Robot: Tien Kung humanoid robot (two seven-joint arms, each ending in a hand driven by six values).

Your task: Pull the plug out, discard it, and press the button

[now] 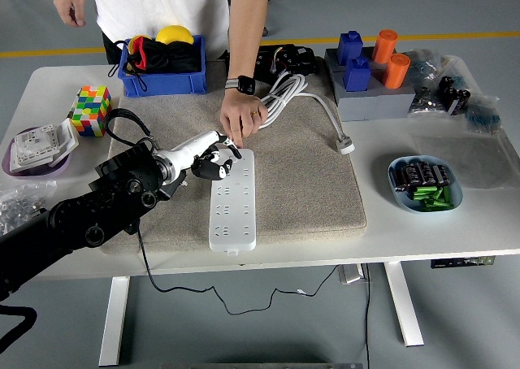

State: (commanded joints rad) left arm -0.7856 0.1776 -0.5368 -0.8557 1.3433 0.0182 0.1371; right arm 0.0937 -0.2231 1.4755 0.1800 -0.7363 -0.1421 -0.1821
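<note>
White power strip (pixel 232 200) lengthwise near-to-far

- We can read no text, brand, number or sign anywhere on the table.
- The white power strip (pixel 232 200) bears only socket holes; any marking is too small for us to tell.
- The person's wristwatch (pixel 243 84) shows a dark face with nothing legible.

A long white power strip (pixel 232 202) lies flat, lengthwise on the grey mat (pixel 309 182).
</note>
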